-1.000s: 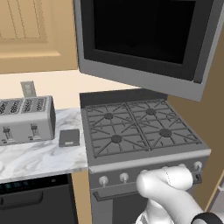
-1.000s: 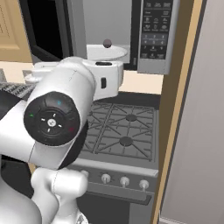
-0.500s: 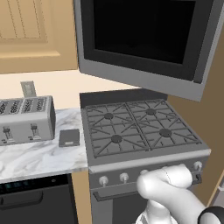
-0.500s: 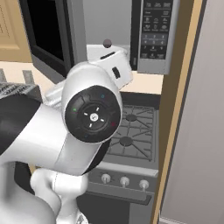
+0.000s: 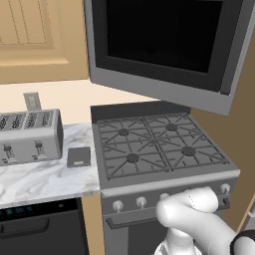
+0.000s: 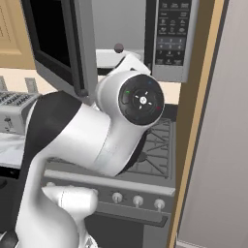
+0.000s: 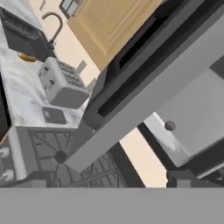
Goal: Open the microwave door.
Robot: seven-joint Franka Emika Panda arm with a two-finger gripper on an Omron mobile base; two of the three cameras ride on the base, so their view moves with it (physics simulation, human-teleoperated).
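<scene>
Microwave door [image 5: 164, 50] swung wide above the stove [image 5: 154, 144] — cavity exposed, task apparently done; gripper's jaw state cannot be told.

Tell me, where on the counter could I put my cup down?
The best bare spot is the marble counter in front of the toaster, beside the small dark pad. The stove has nothing on its grates. Higher up it is crowded: the open microwave door hangs over the stove.
</scene>
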